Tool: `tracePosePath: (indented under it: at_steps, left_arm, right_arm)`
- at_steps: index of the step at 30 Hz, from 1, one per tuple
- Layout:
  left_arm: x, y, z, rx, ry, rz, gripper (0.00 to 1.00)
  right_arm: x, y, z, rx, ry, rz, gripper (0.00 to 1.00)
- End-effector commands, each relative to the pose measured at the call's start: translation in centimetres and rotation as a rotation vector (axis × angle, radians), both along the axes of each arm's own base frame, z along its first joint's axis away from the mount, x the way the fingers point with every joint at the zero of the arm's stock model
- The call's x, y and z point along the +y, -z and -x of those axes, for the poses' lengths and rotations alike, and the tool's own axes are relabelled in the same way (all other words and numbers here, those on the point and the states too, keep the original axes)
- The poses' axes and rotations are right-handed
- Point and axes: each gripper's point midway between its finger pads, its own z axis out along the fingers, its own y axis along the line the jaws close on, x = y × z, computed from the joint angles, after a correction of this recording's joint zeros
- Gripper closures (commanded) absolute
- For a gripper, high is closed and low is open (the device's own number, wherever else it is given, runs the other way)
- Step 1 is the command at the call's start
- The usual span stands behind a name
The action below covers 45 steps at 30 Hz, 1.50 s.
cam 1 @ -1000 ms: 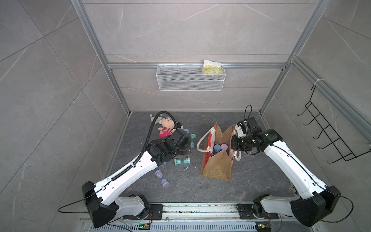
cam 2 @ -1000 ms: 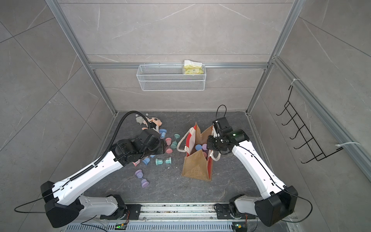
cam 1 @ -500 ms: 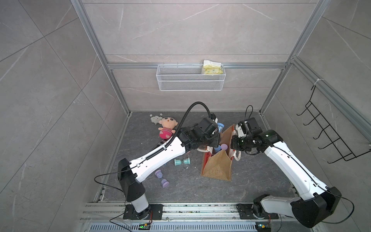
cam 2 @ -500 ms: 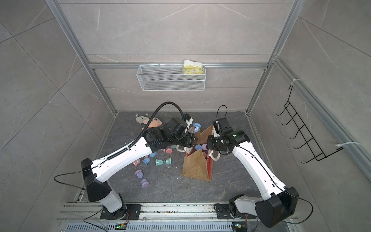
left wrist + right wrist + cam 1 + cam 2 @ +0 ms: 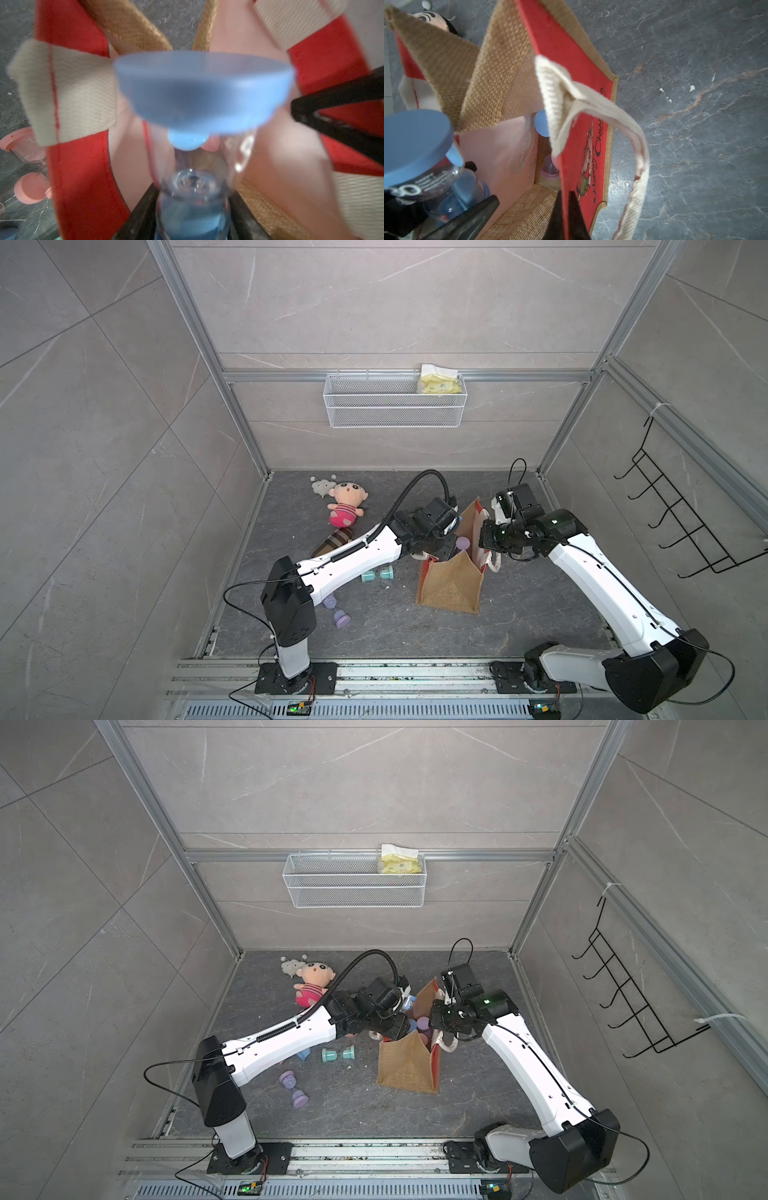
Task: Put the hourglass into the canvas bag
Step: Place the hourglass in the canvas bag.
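The bag [image 5: 451, 589] stands upright on the dark floor, a bit right of centre in both top views, with its mouth wide open. The left gripper [image 5: 451, 529] reaches in from the left and is clamped on a blue hourglass [image 5: 409, 1002], holding it right at the upper-left edge of that mouth. The left wrist view is pretty blurry, but you can make out the black fingers [image 5: 139, 214] squeezing the glass body from both sides. The far end of the hourglass hangs over the bag's pale pink lining. I can't tell if any of it is below the rim.

The right gripper [image 5: 484, 537] comes in from the right and is pinched tight on the bag's right-hand red panel, up at the top edge near a white handle [image 5: 591, 102]. In the right wrist view the panel with its dark script sits squeezed between the two black fingertips [image 5: 578, 220].

A few pieces already sit inside the bag. There's a blue disc [image 5: 540, 124] and a pink cap [image 5: 550, 168] deep down, and a purple cap [image 5: 423, 1022] shows from above.

On the floor left of the bag, a teal hourglass [image 5: 377, 574] lies on its side, with a purple hourglass [image 5: 336, 612] to its lower left. A pink hourglass [image 5: 31, 166] sits just beside the bag's red side. A doll [image 5: 347, 506] lies further up and left, well apart from the bag. On the back wall there's a wire basket [image 5: 395, 418] with a yellow packet [image 5: 440, 383] at its right end.
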Motion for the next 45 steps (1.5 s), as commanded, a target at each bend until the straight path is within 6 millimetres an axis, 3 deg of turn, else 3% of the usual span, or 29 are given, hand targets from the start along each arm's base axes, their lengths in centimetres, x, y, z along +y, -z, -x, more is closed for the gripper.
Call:
tracePosePath:
  at_steps: [1, 9, 12, 14, 18, 31, 35, 38, 45]
  left_arm:
    - [1.6, -1.4, 0.7, -0.045, 0.046, -0.020, 1.00]
    - [2.2, -2.4, 1.8, -0.110, 0.158, -0.030, 1.00]
    - [1.5, -4.0, 1.9, -0.147, 0.202, 0.015, 1.00]
    - [0.8, -3.9, 1.6, -0.135, 0.209, 0.010, 1.00]
    - [-0.3, -2.3, 1.5, -0.073, 0.242, -0.042, 1.00]
    - [-0.3, 4.8, 1.6, 0.125, 0.278, -0.211, 1.00]
    - [-0.1, 5.5, 0.8, 0.146, 0.243, -0.222, 0.91]
    - [-0.1, 5.5, 0.3, 0.153, 0.226, -0.210, 0.73]
    - [-0.1, 5.7, -0.2, 0.169, 0.217, -0.197, 0.61]
  right_arm:
    - [-1.2, -3.1, -1.1, -0.107, 0.060, 0.019, 1.00]
    - [-0.6, -2.6, -1.8, -0.087, 0.053, 0.009, 1.00]
    - [-0.1, -2.9, -2.0, -0.104, 0.045, -0.020, 1.00]
    - [0.4, -3.1, -2.2, -0.108, 0.034, -0.044, 1.00]
    - [0.6, -2.7, -2.3, -0.092, 0.045, -0.055, 1.00]
    - [1.6, -3.3, -2.2, -0.122, 0.017, -0.123, 1.00]
    - [1.6, -3.1, -2.1, -0.120, 0.018, -0.129, 1.00]
    - [1.6, -2.8, -2.0, -0.111, 0.020, -0.126, 1.00]
    - [1.6, -2.7, -1.9, -0.112, 0.027, -0.136, 1.00]
